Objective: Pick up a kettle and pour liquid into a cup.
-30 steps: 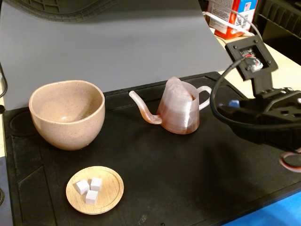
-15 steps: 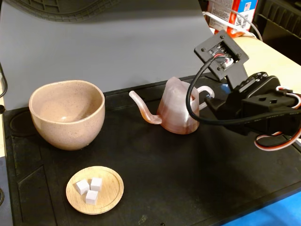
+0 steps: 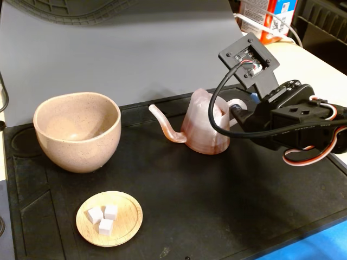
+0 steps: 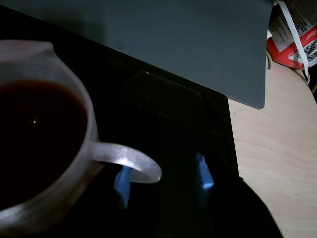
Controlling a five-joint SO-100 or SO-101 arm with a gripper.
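Observation:
The translucent pinkish kettle [image 3: 201,127] stands upright on the black mat [image 3: 217,206], its thin spout pointing left toward the cup [image 3: 77,130]. The beige speckled cup stands at the mat's left and looks empty. In the wrist view the kettle's rim [image 4: 74,94] holds dark reddish-brown liquid [image 4: 34,134]. Its pale loop handle [image 4: 130,161] sticks out to the right. My gripper [image 4: 163,178] is open, with blue-padded fingers [image 4: 203,173] on either side of the handle's outer end and not clamped on it. In the fixed view the gripper [image 3: 236,112] is at the kettle's right side.
A small wooden dish [image 3: 123,223] with three white cubes lies at the mat's front left. A grey backdrop [image 3: 135,49] rises behind the mat. A pale tabletop [image 3: 303,65] and a red-and-white carton [image 3: 271,19] are at the back right.

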